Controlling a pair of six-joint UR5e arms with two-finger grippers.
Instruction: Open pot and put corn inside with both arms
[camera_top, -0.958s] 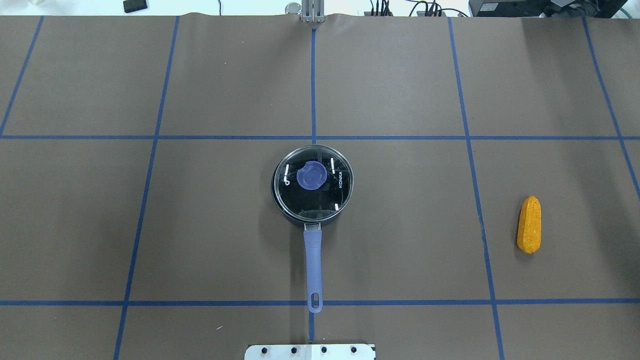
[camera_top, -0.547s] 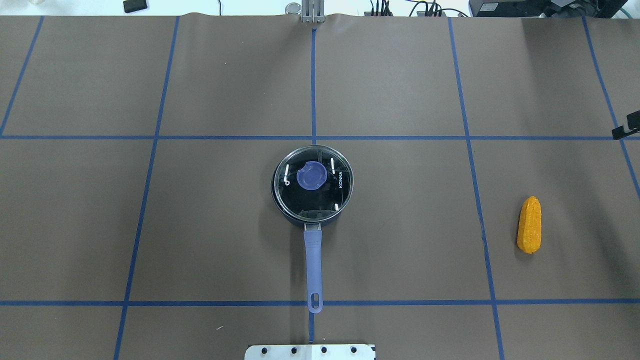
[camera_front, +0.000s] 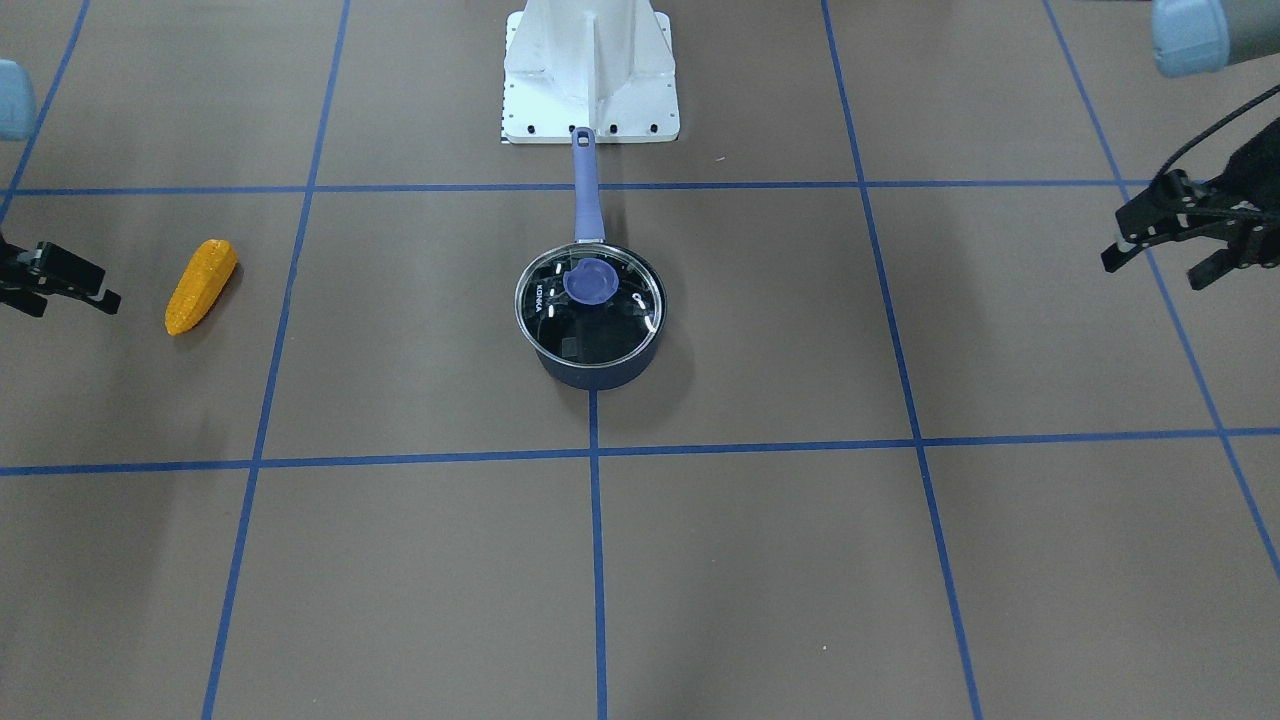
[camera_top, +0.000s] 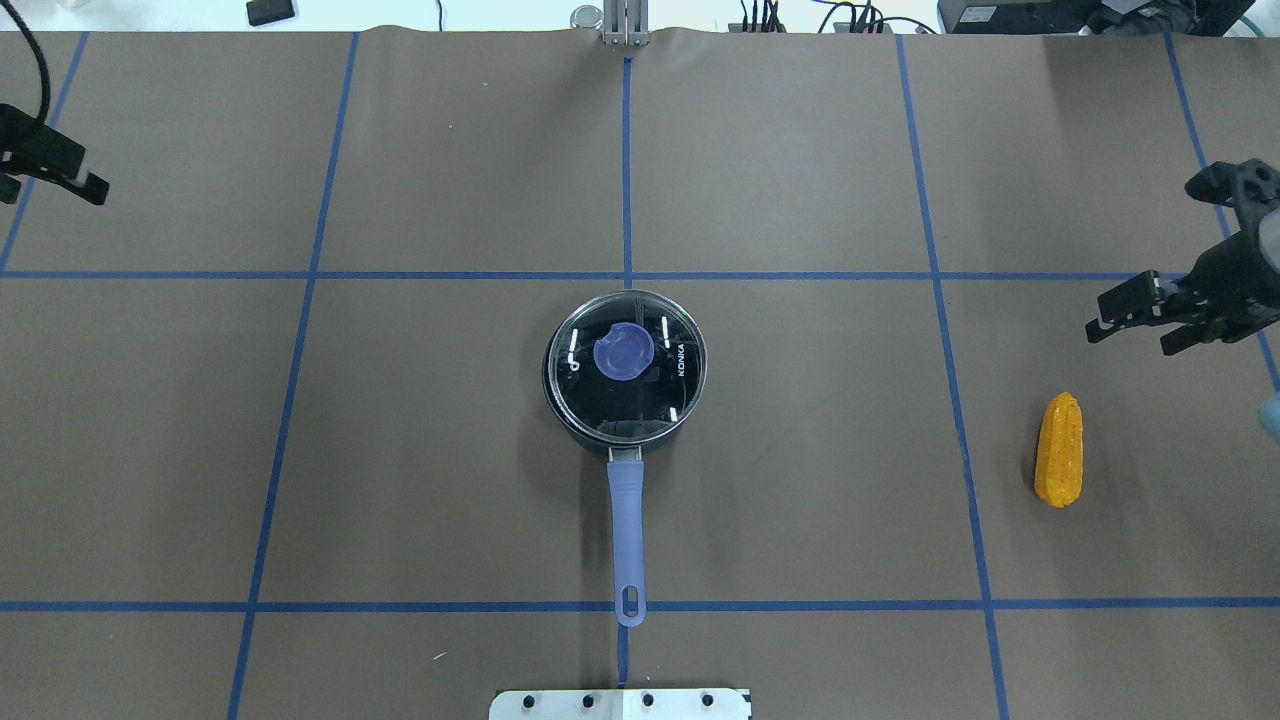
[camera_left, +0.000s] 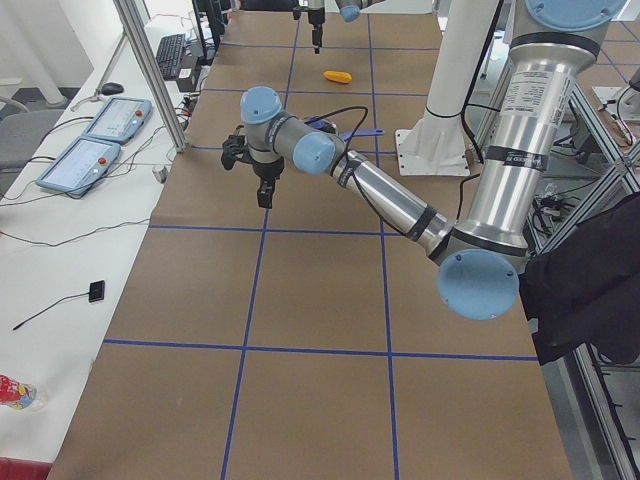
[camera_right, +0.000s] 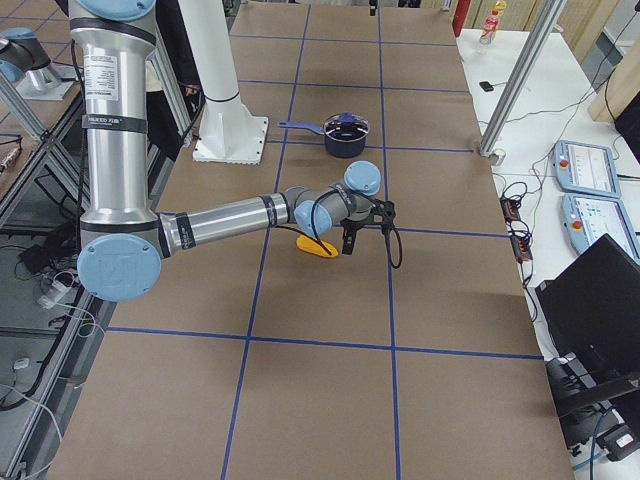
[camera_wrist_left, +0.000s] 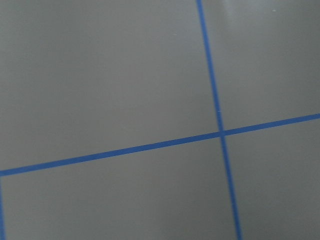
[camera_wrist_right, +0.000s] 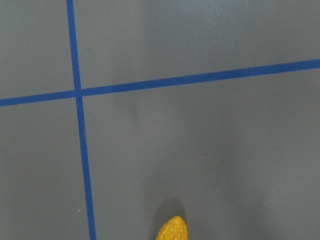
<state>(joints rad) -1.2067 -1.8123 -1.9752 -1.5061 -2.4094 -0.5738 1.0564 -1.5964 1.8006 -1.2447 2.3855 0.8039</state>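
The pot (camera_top: 600, 432) stands at the table's middle, its lavender handle (camera_top: 627, 530) pointing at the robot base. The glass lid (camera_top: 640, 395) with its lavender knob (camera_top: 624, 353) sits on it; the pot also shows in the front view (camera_front: 590, 372). The corn (camera_top: 1059, 450) lies on the mat at the right, also in the front view (camera_front: 200, 286) and at the bottom edge of the right wrist view (camera_wrist_right: 172, 231). My right gripper (camera_top: 1135, 333) is open and empty, just beyond the corn. My left gripper (camera_front: 1155, 268) is open and empty, far left of the pot, over bare mat.
Blue tape lines split the brown mat into squares. The white robot base plate (camera_top: 620, 703) is at the near edge, just behind the handle's end. Cables and equipment (camera_top: 1060, 15) lie past the far edge. Control pendants (camera_left: 100, 120) lie on the side bench.
Both grippers have come into the overhead view: the right one further in from the right edge toward the corn, the left one at the upper left. Pot, lid and corn have not moved.
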